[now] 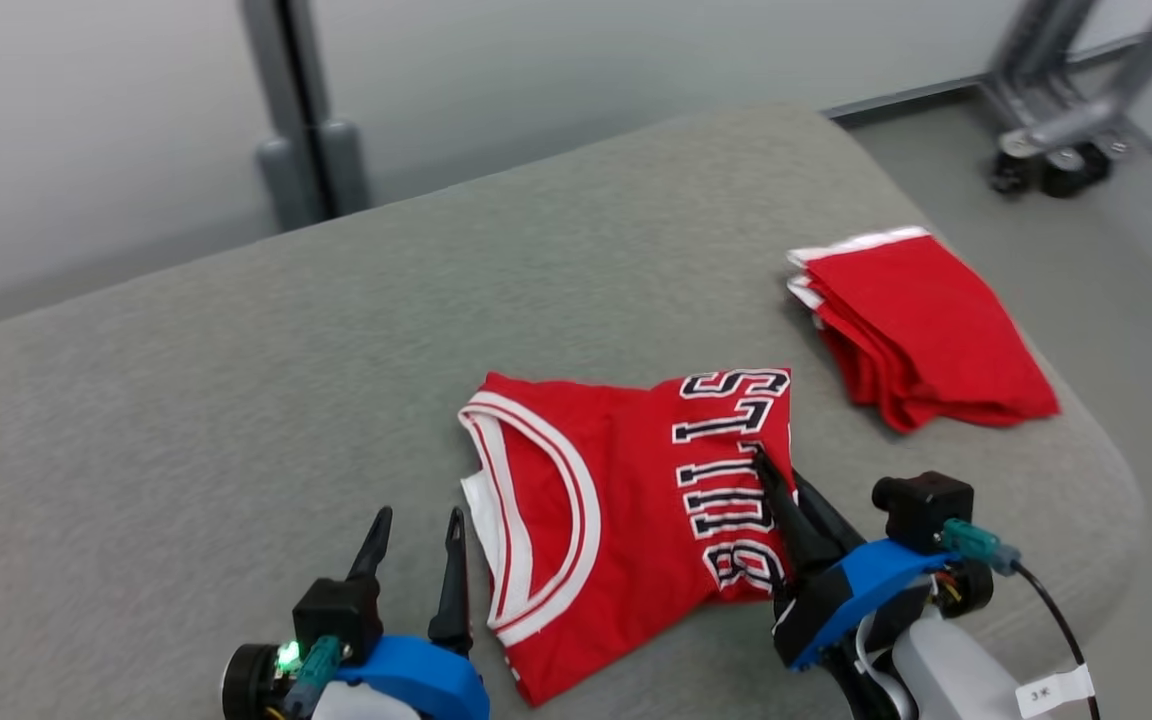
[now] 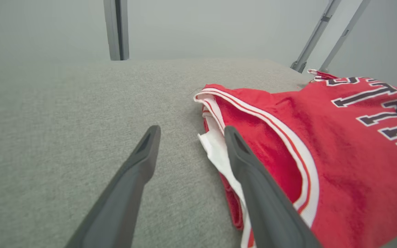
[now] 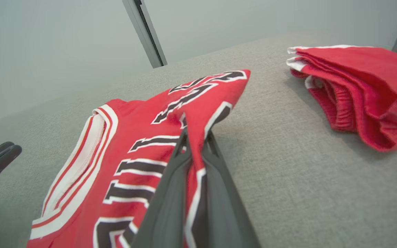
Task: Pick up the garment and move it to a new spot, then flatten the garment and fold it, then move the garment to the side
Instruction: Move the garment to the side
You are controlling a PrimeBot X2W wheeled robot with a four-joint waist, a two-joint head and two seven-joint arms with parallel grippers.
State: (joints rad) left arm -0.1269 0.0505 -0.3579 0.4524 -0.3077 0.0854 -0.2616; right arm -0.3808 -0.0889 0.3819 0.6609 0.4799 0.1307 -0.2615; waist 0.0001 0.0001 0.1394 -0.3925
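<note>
**A:** Is our right gripper (image 3: pixel 196 137) holding anything?

**B:** Yes. Its 2 fingers are clamped on the right edge of the jersey (image 1: pixel 616 480), beside the black lettering. The cloth rises in a small ridge between them.

**A:** And our left gripper (image 1: pixel 419 520)?

**B:** Its jaws stand wide apart with nothing between them. It sits just beside the jersey's left edge, near the white-trimmed opening. We cannot tell whether a finger touches the cloth.

**A:** Where does the jersey lie?

**B:** It lies folded on the grey surface (image 1: pixel 236 400), close in front of us, between our 2 grippers.

**A:** What do we see further out?

**B:** A stack (image 1: pixel 926 330) of folded red cloth lies to the right and further back, apart from the jersey, near the surface's right edge. Beyond the surface are a grey post (image 1: pixel 301 110) and a wheeled metal frame (image 1: pixel 1066 110).
</note>
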